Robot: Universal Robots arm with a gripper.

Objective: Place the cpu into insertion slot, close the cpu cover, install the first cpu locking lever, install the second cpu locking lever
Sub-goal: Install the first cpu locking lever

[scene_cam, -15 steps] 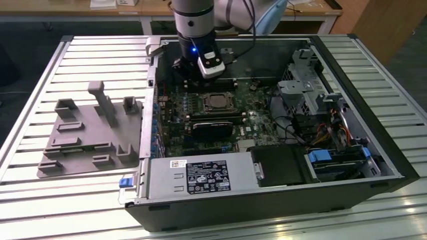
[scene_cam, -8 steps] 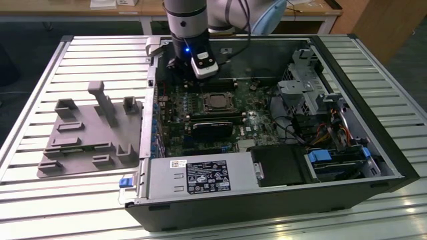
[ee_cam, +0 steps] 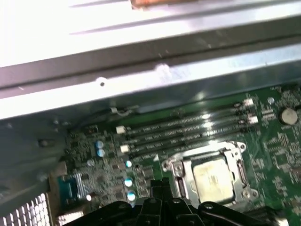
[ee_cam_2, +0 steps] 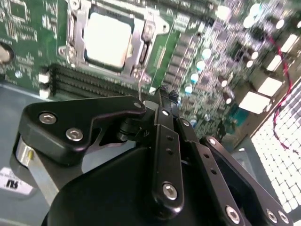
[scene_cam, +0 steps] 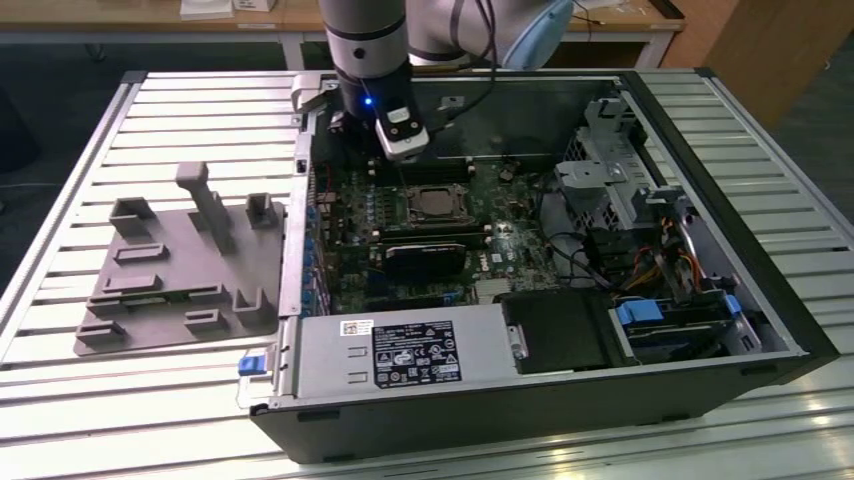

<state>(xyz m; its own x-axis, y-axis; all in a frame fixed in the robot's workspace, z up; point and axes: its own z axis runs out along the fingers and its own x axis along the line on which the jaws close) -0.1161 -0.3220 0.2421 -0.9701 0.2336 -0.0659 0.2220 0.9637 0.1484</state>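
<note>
Silvery-grey square cpu (scene_cam: pixel 430 204) sits near the exterior view's centre, seated in the dark metal-rimmed insertion slot (ee_cam_2: pixel 74 33), the thin silver cpu cover (ee_cam: pixel 184 176) folded flat over its edges to retain it. Black gripper (ee_cam_2: pixel 160 96), fingers together, hovers beside that slot, seemingly to lock it down.
</note>
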